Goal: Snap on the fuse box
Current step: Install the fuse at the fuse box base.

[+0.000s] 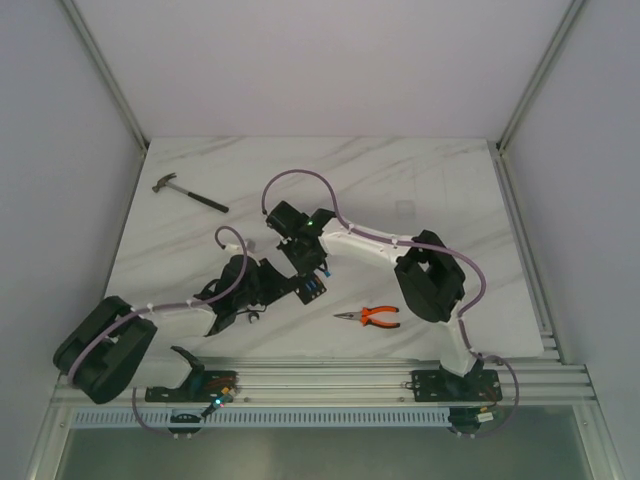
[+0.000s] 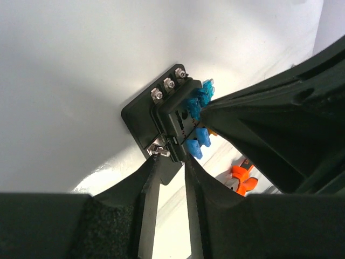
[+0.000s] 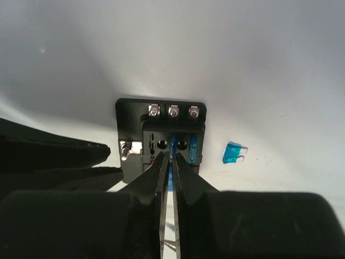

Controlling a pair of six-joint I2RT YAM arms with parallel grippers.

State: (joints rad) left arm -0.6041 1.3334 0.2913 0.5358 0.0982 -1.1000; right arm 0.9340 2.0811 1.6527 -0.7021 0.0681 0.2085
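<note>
The black fuse box [image 1: 313, 291] lies flat mid-table. In the left wrist view it [image 2: 161, 116] shows silver screws and blue fuses. My left gripper [image 2: 171, 161] comes from the left and its fingertips are parted beside the box's base plate at the corner by the silver terminal; it also shows in the top view [image 1: 290, 290]. My right gripper [image 3: 171, 157] is over the box [image 3: 160, 116], nearly shut on a blue fuse [image 3: 172, 144] standing in the middle slot; it also shows from above [image 1: 308, 272].
A loose blue fuse [image 3: 233, 153] lies on the table just right of the box. Orange-handled pliers [image 1: 372, 317] lie right of the box toward the near edge. A hammer [image 1: 188, 194] lies at the far left. Walls close the table's sides.
</note>
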